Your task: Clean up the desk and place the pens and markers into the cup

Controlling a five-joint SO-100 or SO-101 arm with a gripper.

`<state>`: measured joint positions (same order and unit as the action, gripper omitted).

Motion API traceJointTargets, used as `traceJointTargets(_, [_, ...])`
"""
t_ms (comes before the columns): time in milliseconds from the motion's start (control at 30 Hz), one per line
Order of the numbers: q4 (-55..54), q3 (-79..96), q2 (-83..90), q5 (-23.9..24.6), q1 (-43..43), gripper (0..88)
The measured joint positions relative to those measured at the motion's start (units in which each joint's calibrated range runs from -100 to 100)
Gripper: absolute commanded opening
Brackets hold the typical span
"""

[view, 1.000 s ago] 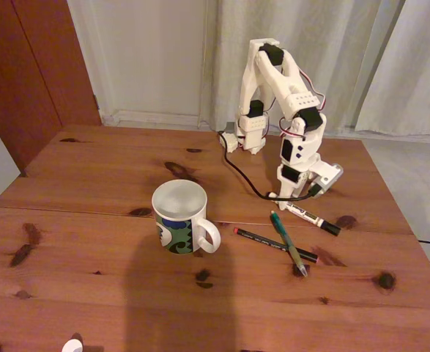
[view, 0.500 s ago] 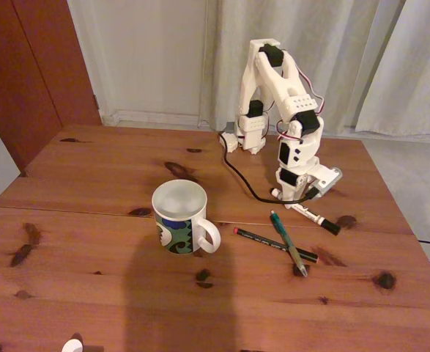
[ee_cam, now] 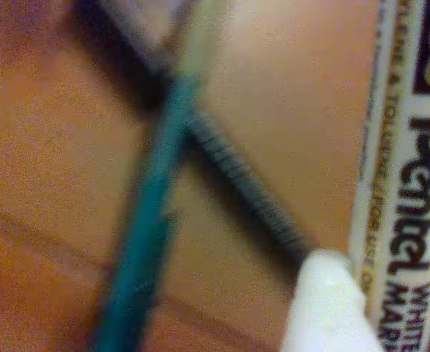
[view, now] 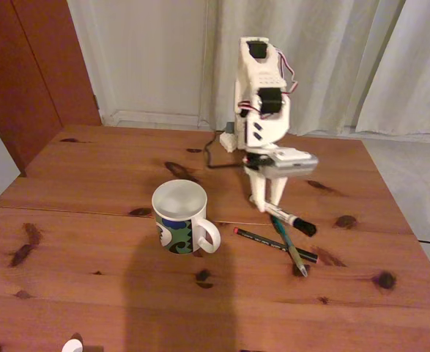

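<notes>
Nearest the fixed camera, bare desk (view: 90, 293), dark knots, a broad shadow across the front. Beyond that, the cup (view: 181, 217), upright and empty, handle toward the right of the fixed view, on the near side of the seam.

Right of the cup, two sticks crossed flat on the wood: black pen (view: 275, 244), red tip pointing at the cup, and green pen (view: 290, 247) lying over it. Same crossing below the gripper in the wrist view, green pen (ee_cam: 150, 220) and black pen (ee_cam: 251, 191), both blurred.

Just behind them, the gripper (view: 267, 203), fingers down, clamped on the white end of the marker (view: 291, 219). Black cap hanging low and to the right, close above the pens. Marker (ee_cam: 398, 169) pressed against a white fingertip (ee_cam: 324, 308) at the right edge of the wrist view. Whether the cap has cleared the wood, hard to tell.

Step in hand, by judgement: lift and carry to the cup. Worth doing well:
- Raise first, straight up, so the drooping cap clears the crossed pens rather than dragging them.
- Keep the grip firm; held near one end, liable to swing or slip.
- Travel leftward in the fixed view only once high enough to pass the rim.
- Centre the low end over the mouth before releasing, cap down, away from the handle side.

Farthest back, the arm's base against the curtains.
</notes>
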<state>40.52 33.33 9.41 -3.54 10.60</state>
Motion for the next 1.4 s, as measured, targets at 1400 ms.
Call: traceJointTargets(1400, [-14.6,0.1,6.8,0.0,-18.3,0.8])
